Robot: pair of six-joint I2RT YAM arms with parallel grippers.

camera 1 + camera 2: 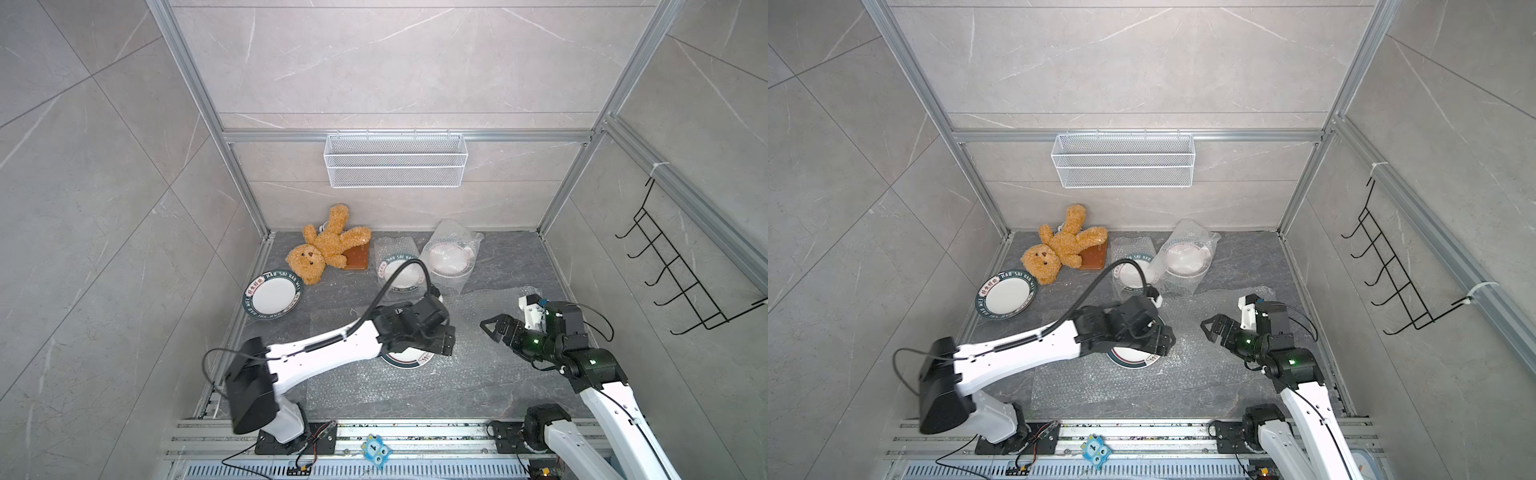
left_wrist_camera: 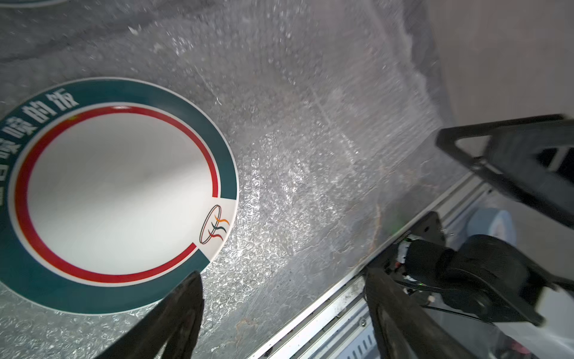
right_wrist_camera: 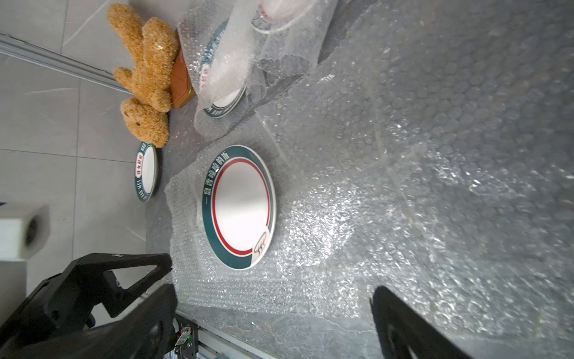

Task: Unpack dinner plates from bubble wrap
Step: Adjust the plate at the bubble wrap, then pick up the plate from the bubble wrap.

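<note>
Shows left arm reaching low toward centre, wrist bent down, left gripper (image 2: 282, 276) spread wide and empty, one finger just over the rim of an unwrapped dinner plate (image 2: 121, 192) lying flat on a loose bubble wrap sheet (image 2: 310, 155). Shows right arm folded at elbow, right gripper (image 3: 273, 290) aimed toward that plate, fingers apart, holding nothing. Finds another bare plate (image 1: 272, 296) far left, two wrapped plates (image 1: 449, 259) at back.

Glossy dinner plate (image 2: 118, 192) on bumpy, clear plastic bubble wrap (image 2: 310, 155)
It looked smooth and shiny; the teddy bear (image 1: 322, 249), at eleven o'clock from it, was fuzzy cloth.
</note>
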